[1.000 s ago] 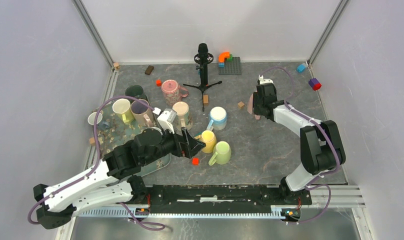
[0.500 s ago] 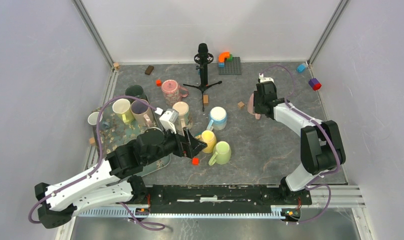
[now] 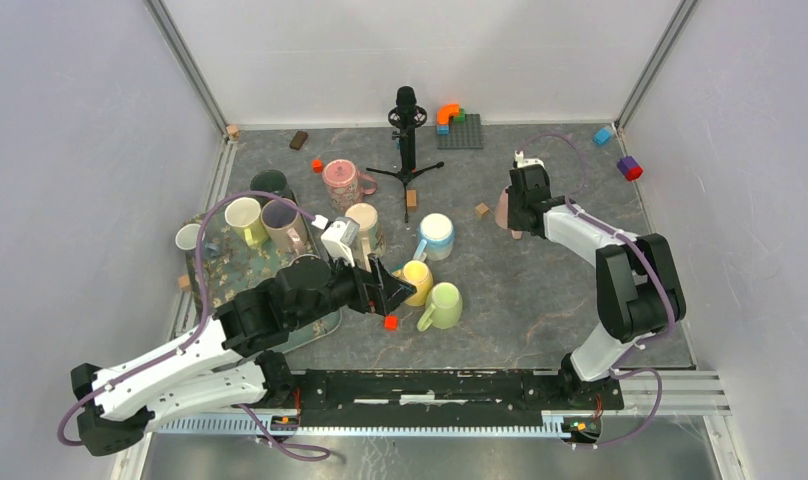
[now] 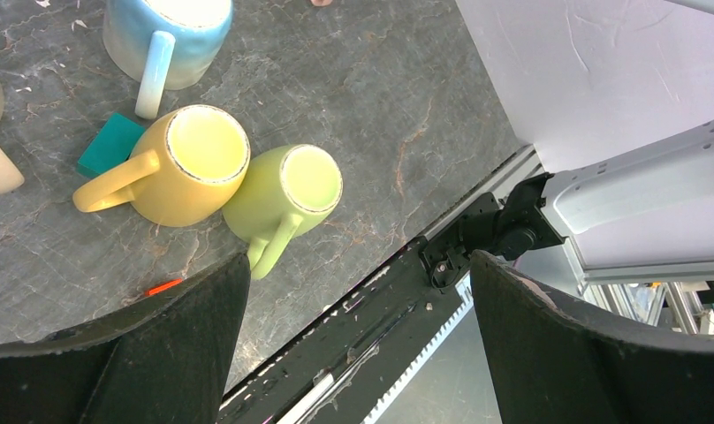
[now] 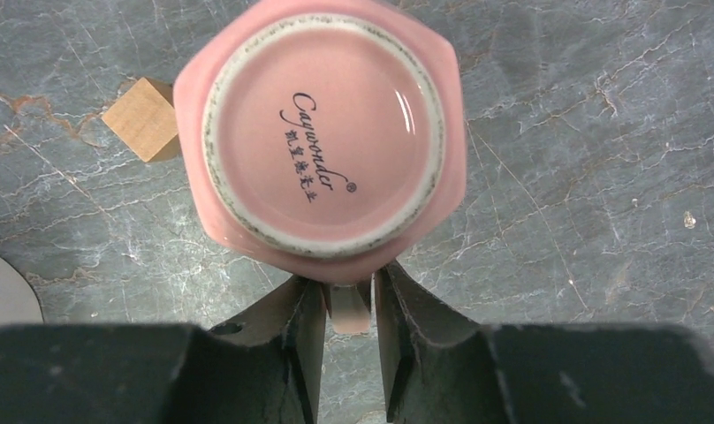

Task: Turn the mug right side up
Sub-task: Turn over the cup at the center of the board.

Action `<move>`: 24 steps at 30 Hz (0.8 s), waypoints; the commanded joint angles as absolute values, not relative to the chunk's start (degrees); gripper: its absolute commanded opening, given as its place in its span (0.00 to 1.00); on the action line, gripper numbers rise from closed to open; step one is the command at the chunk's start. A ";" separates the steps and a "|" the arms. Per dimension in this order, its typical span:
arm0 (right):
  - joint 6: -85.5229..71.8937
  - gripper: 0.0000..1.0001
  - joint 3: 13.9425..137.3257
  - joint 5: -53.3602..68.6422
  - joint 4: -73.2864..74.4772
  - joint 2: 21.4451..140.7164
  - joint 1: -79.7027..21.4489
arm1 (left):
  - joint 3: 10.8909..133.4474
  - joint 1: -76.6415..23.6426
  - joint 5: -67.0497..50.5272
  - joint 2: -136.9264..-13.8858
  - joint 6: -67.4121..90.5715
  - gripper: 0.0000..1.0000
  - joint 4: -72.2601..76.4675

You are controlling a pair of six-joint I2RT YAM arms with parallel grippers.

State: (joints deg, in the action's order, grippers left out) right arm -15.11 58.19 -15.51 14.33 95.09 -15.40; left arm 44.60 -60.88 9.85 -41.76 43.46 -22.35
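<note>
A pink mug point(image 5: 322, 132) stands upside down on the grey table, its stamped base facing up; it also shows at the right back in the top view point(image 3: 502, 209). My right gripper point(image 5: 347, 309) reaches down on it point(image 3: 518, 196), its two fingers closed round the mug's handle point(image 5: 349, 314) with almost no gap. My left gripper point(image 4: 358, 265) is open and empty, held above the table's near edge beside the yellow and green mugs point(image 3: 395, 290).
An upside-down yellow mug point(image 4: 190, 168), green mug point(image 4: 292, 190) and blue mug point(image 4: 172, 31) stand mid-table. A wooden block point(image 5: 141, 119) lies close to the pink mug. A microphone stand point(image 3: 407, 130) is at the back. A tray point(image 3: 220, 265) with several mugs is at left.
My right gripper has shifted slightly back and left over the pink mug. My left arm has crept a little to the right. The mug stays upside down.
</note>
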 commanded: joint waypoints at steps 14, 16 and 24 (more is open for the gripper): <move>-13.29 0.00 62.57 -16.77 14.26 89.58 -15.67 | 44.75 -61.12 7.84 -45.23 45.96 1.00 -17.55; -13.33 0.00 62.37 -16.38 14.28 87.53 -15.63 | 44.68 -61.14 7.53 -45.77 46.12 1.00 -17.04; -15.18 0.00 61.05 -11.71 14.41 78.61 -15.72 | 44.97 -61.14 7.10 -47.85 46.17 1.00 -15.00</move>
State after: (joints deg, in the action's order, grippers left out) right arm -14.15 59.59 -13.58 19.07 85.73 -15.44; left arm 44.60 -60.88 7.77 -47.16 44.42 -18.79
